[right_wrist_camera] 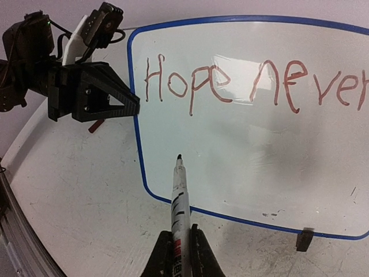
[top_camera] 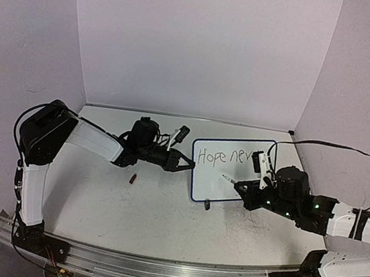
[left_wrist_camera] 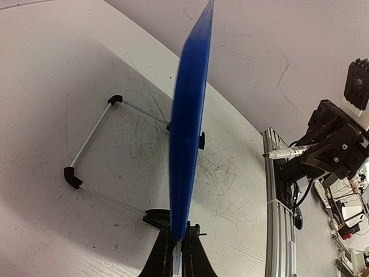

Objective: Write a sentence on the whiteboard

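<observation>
Marker (right_wrist_camera: 180,199) tip sits by left whiteboard (right_wrist_camera: 259,167) edge (bare white beneath sentence (right_wrist_camera: 256,86)).

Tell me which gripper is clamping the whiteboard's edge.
The left gripper: it is shut on the whiteboard's blue frame edge, while the right gripper holds a marker pointed at the board.

- Lit softly and evenly from above; faint violet cast over the walls (top_camera: 203,46) in the top view.
- Pale glare patch on the whiteboard (right_wrist_camera: 248,133), straight ahead of the right tool (right_wrist_camera: 180,245), beyond the marker (right_wrist_camera: 180,196) tip.
- Blurred and out of focus: whiteboard's blue edge, just ahead of the left tool (left_wrist_camera: 176,248).
- Broad soft shadow on the desk (left_wrist_camera: 52,86), ahead and left of that tool.
- Straight lines bowed toward both wrist views' edges.
</observation>
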Controlling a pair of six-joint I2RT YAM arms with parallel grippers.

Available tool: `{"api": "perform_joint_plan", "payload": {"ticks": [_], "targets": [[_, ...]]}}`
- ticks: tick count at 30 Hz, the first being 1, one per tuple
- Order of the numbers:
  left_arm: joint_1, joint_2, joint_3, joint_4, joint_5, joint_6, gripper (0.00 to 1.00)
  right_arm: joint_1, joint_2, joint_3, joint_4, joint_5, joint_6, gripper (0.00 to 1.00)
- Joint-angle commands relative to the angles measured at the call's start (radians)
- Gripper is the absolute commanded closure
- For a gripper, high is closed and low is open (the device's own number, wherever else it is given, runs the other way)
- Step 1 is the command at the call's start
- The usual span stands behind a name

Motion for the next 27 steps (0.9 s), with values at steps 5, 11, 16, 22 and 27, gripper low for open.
{"api": "perform_joint_plan", "payload": {"ticks": [5,11,16,22,27], "targets": [[0.007,-0.051,-0.009,-0.014,-0.030,-0.022,1.00,0.062,0.068,0.034,0.090,0.063,-0.011,1.00],[0.007,-0.052,-0.012,-0.014,-0.029,-0.019,1.00,0.107,0.134,0.048,0.128,0.085,-0.011,1.00],[0.006,-0.056,-0.018,-0.014,-0.031,-0.017,1.00,0.145,0.156,0.059,0.150,0.173,0.006,1.00],[0.007,-0.059,-0.020,-0.014,-0.030,-0.014,1.00,0.172,0.213,0.091,0.175,0.210,0.000,1.00],[0.007,-0.060,-0.021,-0.014,-0.029,-0.011,1.00,0.195,0.257,0.108,0.191,0.238,0.002,1.00]]}}
